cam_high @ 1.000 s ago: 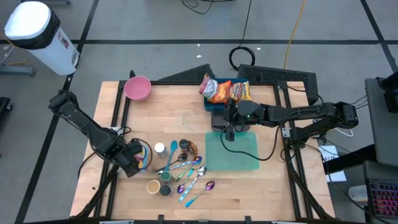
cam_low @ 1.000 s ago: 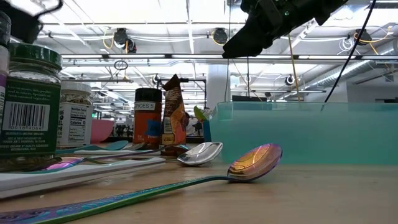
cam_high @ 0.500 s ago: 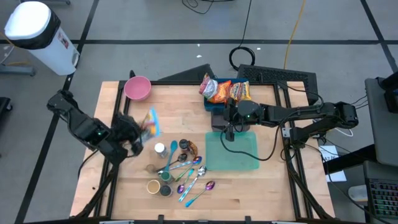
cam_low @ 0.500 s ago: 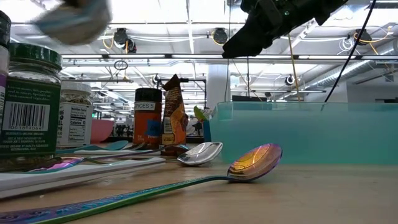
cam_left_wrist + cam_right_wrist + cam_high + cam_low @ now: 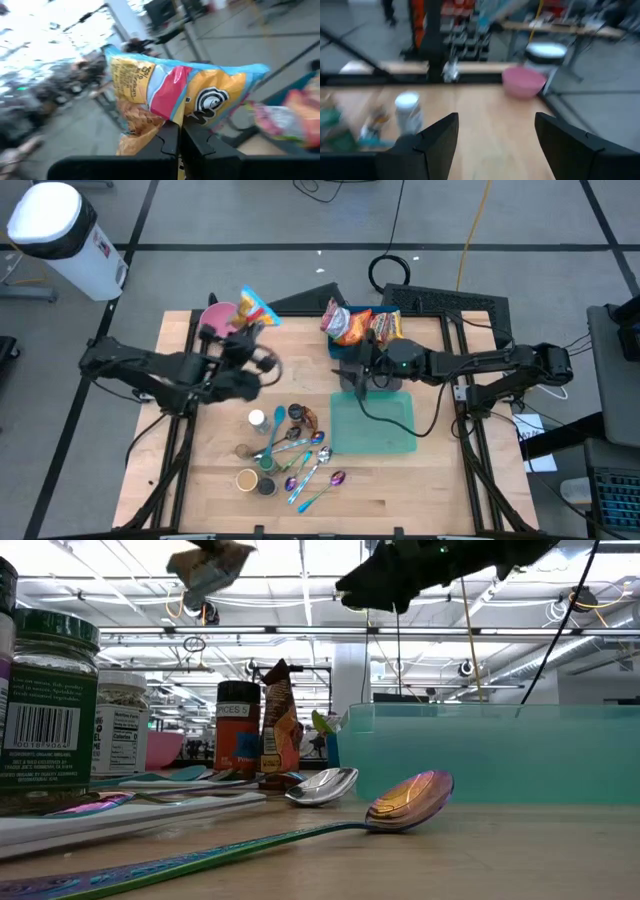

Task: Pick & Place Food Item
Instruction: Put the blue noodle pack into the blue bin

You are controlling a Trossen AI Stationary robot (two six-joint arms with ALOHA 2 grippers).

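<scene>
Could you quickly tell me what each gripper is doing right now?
Left gripper: shut on the snack bag.
Right gripper: open, holding nothing.

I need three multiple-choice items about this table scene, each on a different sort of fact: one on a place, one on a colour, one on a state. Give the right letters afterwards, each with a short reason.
1. Where is the teal tray?
A. At the table's far left corner
B. On the table, below the right gripper in the high view
C. On the floor

2. What colour is the bowl?
A. Pink
B. Black
C. Green

3. What is the state of the left gripper?
A. Open and empty
B. Shut on the snack bag
C. Resting flat on the table

Answers:
1 B: the high view shows the tray on the wooden table just under the right arm's end.
2 A: both the high view and the right wrist view show it pink.
3 B: the left wrist view shows the fingers pinching the bag's lower edge, lifted above the table.
</scene>
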